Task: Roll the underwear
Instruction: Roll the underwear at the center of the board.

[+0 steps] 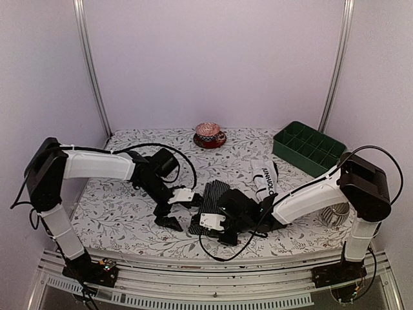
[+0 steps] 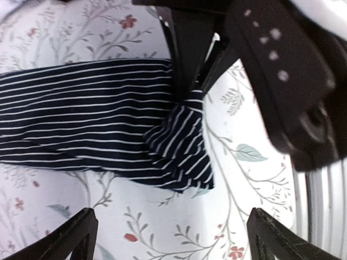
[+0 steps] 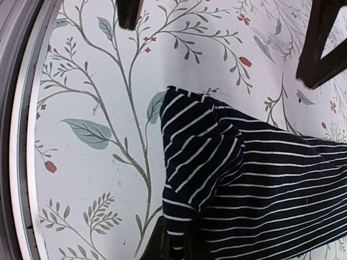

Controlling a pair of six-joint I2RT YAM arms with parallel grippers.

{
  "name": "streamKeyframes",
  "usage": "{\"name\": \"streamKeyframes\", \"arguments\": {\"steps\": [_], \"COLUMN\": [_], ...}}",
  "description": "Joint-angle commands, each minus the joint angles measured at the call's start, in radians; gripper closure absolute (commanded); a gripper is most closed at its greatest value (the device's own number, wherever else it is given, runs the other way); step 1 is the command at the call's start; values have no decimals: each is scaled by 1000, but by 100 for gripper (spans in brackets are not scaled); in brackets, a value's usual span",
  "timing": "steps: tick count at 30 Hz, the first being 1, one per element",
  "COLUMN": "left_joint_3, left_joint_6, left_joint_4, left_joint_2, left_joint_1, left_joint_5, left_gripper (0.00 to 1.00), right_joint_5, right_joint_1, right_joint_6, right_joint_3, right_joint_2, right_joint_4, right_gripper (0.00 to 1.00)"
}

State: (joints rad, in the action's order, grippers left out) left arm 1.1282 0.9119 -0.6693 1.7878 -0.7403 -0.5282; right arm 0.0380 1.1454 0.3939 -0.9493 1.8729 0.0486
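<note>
Top view: the bench (image 1: 122, 216), under a floral-print cover, stands inside plain white walls (image 1: 213, 58); a green compartment tray (image 1: 308, 147) and a red bowl (image 1: 210, 135) sit at the rear; the white briefs (image 1: 264, 175) lie just beside the striped briefs (image 1: 216, 194) at front centre. Left wrist view: the left fingers (image 2: 73, 238) stand wide apart over the cover, holding nothing; the right fingers (image 2: 187, 59) are clamped on a bunched corner of the soft striped cloth. Right wrist view: that corner rises in a peaked fold near the bench's grey rim (image 3: 21, 108).

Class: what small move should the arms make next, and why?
Probably the right fingers should draw the pinched corner of the striped briefs over the flat cloth to start the roll. They are shut on that corner, and the left fingers stand open.
</note>
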Motion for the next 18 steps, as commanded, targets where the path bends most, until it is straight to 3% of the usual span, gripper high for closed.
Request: {"name": "streamKeyframes", "arguments": {"steps": [1, 7, 12, 18], "left_joint_3": [-149, -357, -542, -568], "left_joint_6": [-19, 25, 79, 85], "left_joint_4": [318, 619, 883, 974], "left_joint_2": [-126, -241, -295, -275], "left_joint_1": [22, -13, -140, -223], "left_joint_5": [72, 122, 279, 360], "left_gripper": [1, 2, 3, 9], "right_joint_5": [188, 377, 502, 593], "right_joint_1": [-61, -147, -212, -263], "right_joint_6": [-51, -103, -136, -158], "right_joint_3": [-29, -80, -100, -119], "right_joint_2": [43, 82, 104, 131], "right_joint_4": [-153, -219, -252, -273], "right_gripper": [97, 97, 97, 97]}}
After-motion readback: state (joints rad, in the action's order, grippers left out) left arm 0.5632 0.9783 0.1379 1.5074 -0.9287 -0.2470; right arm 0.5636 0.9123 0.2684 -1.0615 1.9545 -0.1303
